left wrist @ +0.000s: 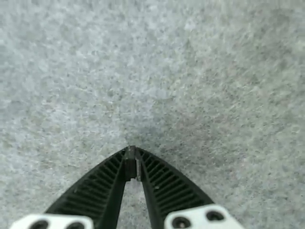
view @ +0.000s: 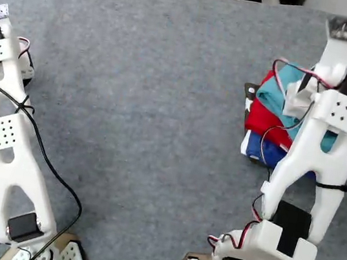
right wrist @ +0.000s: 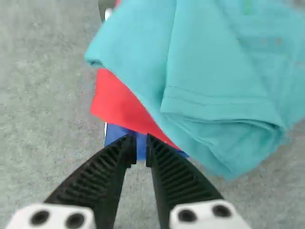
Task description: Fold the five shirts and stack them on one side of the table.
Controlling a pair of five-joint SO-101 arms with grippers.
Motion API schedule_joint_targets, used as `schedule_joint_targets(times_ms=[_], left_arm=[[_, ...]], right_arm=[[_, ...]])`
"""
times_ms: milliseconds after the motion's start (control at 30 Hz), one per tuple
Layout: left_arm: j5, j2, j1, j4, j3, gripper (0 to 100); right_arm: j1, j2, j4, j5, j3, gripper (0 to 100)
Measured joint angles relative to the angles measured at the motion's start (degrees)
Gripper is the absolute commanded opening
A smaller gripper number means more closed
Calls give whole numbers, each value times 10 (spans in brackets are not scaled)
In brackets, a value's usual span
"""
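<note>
High view first: the grey felt table [view: 152, 100] has a small pile of shirts on its right side, partly under the right arm [view: 316, 158], which stretches over it from the near edge. The teal shirt [view: 274, 93] lies on top, rumpled rather than flat, with the red shirt [view: 266, 121] under it and the blue shirt [view: 263, 150] below that, its edge poking out towards the near side. A dark scrap [view: 250, 89] peeks out at the far left corner of the pile; I cannot tell what it is. In the right wrist view the right gripper [right wrist: 139, 145] hangs just above the edge of the pile, its fingers drawn almost together with a thin slit between them and nothing clamped there; the blue cloth shows through the slit, and the teal cloth droops past the red one. The left arm [view: 2, 137] stands well apart from the pile, along the table's left edge. In the left wrist view the left gripper [left wrist: 133, 155] points at bare felt, its fingertips pressed together and holding nothing.
</note>
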Motion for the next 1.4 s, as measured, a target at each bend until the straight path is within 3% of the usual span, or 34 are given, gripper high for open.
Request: schedule_joint_targets(times_ms=[433, 633, 933, 1067, 1233, 1400], left_arm=[[31, 5, -4, -3, -1, 30], [31, 5, -4, -3, -1, 30], [31, 5, -4, -3, -1, 30], [31, 5, -4, -3, -1, 30], [31, 5, -4, -3, -1, 30], [31, 5, -4, -3, -1, 30]], right_arm=[[80, 118, -148, 36, 20, 46], [143, 232, -194, 42, -101, 46], [210, 385, -236, 42, -409, 46], [215, 416, -199, 42, -532, 46], [178, 414, -10, 61, -675, 46], [135, 404, 34, 54, -634, 25]])
